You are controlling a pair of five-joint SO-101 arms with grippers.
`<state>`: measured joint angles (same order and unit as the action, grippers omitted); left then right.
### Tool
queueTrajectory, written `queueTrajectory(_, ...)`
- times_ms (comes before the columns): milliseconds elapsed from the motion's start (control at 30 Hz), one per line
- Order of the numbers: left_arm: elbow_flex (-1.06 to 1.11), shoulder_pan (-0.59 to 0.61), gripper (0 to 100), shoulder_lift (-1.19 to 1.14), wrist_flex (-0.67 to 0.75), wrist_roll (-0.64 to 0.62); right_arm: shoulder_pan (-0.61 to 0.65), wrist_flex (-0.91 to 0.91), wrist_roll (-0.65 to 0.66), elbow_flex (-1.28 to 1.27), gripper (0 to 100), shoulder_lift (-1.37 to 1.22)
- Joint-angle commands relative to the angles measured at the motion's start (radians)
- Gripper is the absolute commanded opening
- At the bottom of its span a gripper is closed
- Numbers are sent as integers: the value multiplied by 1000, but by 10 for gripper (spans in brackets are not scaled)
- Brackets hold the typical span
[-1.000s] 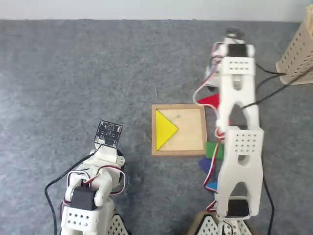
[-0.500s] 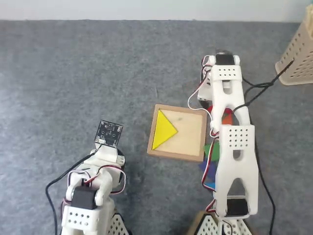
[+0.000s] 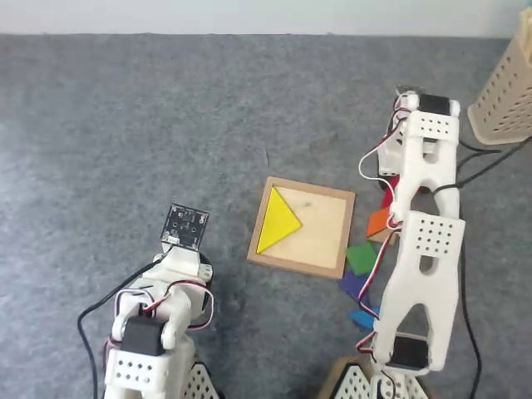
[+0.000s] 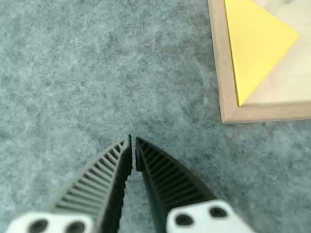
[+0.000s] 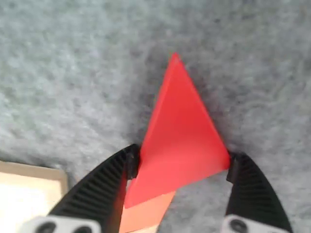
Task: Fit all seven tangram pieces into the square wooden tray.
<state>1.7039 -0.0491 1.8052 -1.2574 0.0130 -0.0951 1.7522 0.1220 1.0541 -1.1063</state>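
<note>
The square wooden tray (image 3: 346, 233) lies mid-table, slightly turned, with a yellow triangle (image 3: 277, 220) in its left half. In the right wrist view my right gripper (image 5: 182, 162) is shut on a red triangle (image 5: 180, 126), one finger against each side, just above the grey carpet. An orange piece (image 5: 146, 213) lies under the red one, and the tray's corner (image 5: 34, 171) is close by. Orange (image 3: 378, 223), green (image 3: 361, 256), purple (image 3: 352, 283) and blue (image 3: 362, 317) pieces lie right of the tray beside the right arm (image 3: 420, 249). My left gripper (image 4: 132, 141) is shut over bare carpet near the tray's corner (image 4: 228, 114).
A beige perforated block (image 3: 505, 83) stands at the far right edge, close to the right arm's wrist. The left arm (image 3: 162, 307) rests at the front left. Open grey carpet spreads left of and behind the tray.
The right arm swung left toward the tray, then out to the right, uncovering the orange and green pieces. The tray turned slightly and slid a little left. The left arm stayed still.
</note>
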Motion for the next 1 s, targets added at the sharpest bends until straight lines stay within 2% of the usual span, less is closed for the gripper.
queueTrajectory(0, -19, -8, 12, 21, -6, -8, -41, 42, 71, 32, 201, 27)
queueTrajectory(233, -19, -8, 12, 21, -6, -8, -31, 45, 77, 91, 167, 30)
queueTrajectory(400, -19, -8, 12, 21, -6, -8, -35, 47, 38, 74, 162, 125)
queueTrajectory(700, -19, -8, 12, 21, -6, -8, -18, 44, 8, -227, 162, 475)
queueTrajectory(967, -19, -6, 12, 21, -6, -8, 108, -10, -9, -609, 162, 823)
